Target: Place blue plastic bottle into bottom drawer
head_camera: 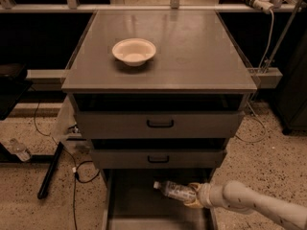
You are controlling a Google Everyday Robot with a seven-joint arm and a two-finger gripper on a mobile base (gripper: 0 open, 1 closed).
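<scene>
The blue plastic bottle lay sideways, cap left, low over the open bottom drawer at lower centre, probably so it'd clear the middle drawer. The gripper, reaching in from lower right, was clamped on its base.

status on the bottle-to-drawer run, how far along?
Done: the bottom drawer stands open, and the blue plastic bottle is gripped. In hand: the claw holds the bottle on its side, cap pointing left, low over the drawer floor. I cannot tell whether it touches the floor. Left: let go and back the claw out.
</scene>
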